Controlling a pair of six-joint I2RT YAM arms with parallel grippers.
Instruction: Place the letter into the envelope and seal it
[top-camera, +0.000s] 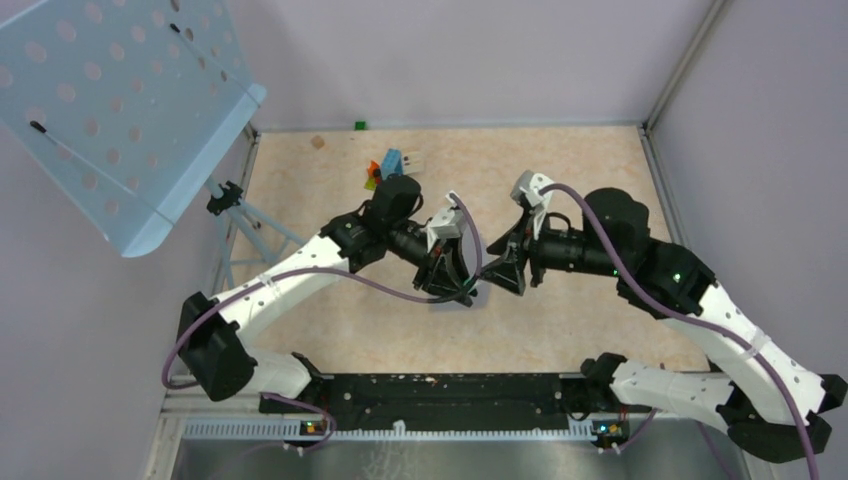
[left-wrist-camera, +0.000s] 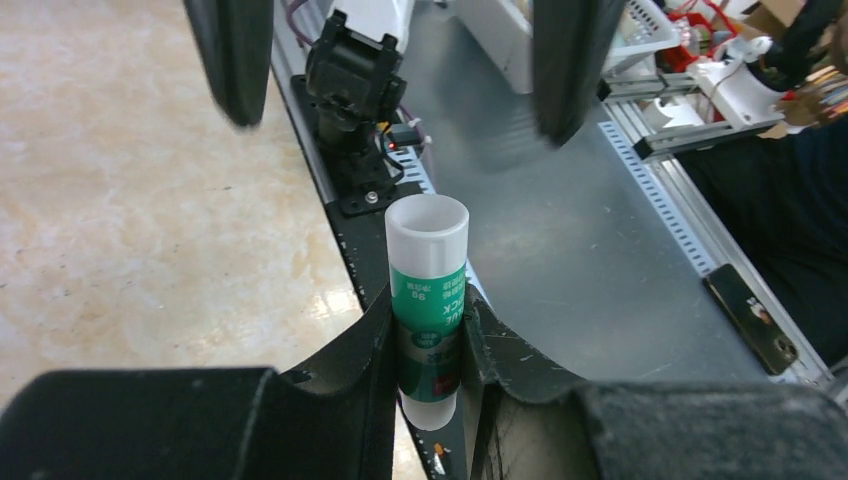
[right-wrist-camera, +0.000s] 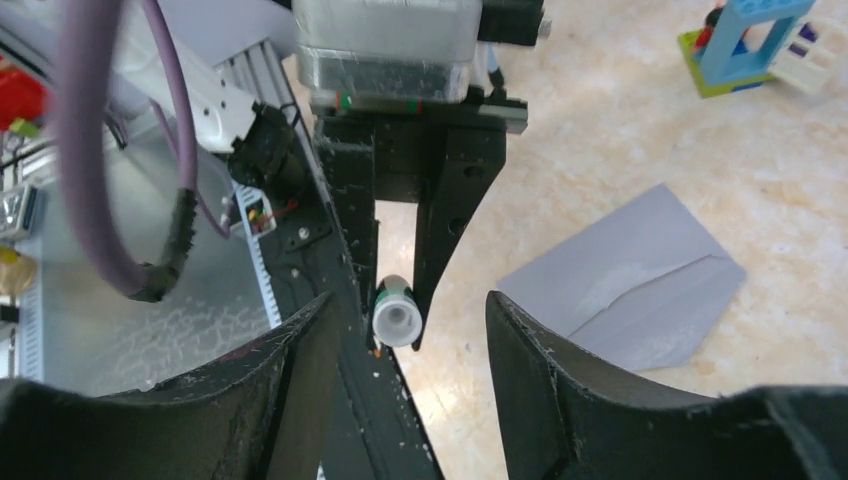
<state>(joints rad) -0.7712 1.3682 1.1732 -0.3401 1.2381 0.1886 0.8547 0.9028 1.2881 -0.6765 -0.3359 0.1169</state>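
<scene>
**Glue stick held between the arms**

The left gripper (left-wrist-camera: 428, 305) pinches the glue stick (left-wrist-camera: 427, 235) around its green label. Facing it, the right gripper (right-wrist-camera: 410, 300) stands spread and empty. The envelope (right-wrist-camera: 625, 280) lies flat on the table (right-wrist-camera: 600, 130); I can't see the letter. An off-centre grab could twist the stick loose and drop it.

We're seeing bright, even overhead light, only soft shadows mid-table under the arms (top-camera: 290, 275); on the left wrist view the far fingers (left-wrist-camera: 232, 60) smear out of focus
</scene>
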